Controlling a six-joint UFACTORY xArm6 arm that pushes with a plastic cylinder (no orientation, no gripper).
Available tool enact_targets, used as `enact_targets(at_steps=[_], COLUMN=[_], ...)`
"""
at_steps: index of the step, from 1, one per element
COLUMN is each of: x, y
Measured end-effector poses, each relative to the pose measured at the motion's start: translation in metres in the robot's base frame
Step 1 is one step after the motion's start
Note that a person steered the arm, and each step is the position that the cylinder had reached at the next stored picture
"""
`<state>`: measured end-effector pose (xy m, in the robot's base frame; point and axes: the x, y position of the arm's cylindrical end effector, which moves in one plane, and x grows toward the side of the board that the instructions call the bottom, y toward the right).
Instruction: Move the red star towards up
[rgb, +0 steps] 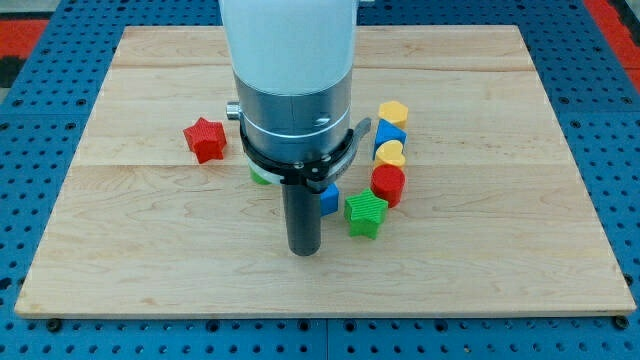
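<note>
The red star-shaped block (204, 138) sits on the wooden board (500, 260), left of its middle. My tip (304, 252) touches no block and stands lower and to the right, nearer the bottom edge. I think I must get under the star first, then push it to the top edge.

You'll find the star (204, 138) left of centre, well apart from the others; my tip (304, 250) sits below centre, just left of another star (366, 213), beneath a column of blocks (390, 150).

Pale wood board (150, 260), smooth; blocks seemingly ridged plastic.
</note>
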<state>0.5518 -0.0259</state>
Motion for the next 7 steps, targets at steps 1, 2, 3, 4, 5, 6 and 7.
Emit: enact_targets(at_steps=[1,2,3,4,5,6,7], x=[0.000,-0.022,-0.072,-0.109,-0.147,-0.190,-0.238], y=[-0.043,-0.064,-0.069,-0.100,-0.119,-0.121,-0.134])
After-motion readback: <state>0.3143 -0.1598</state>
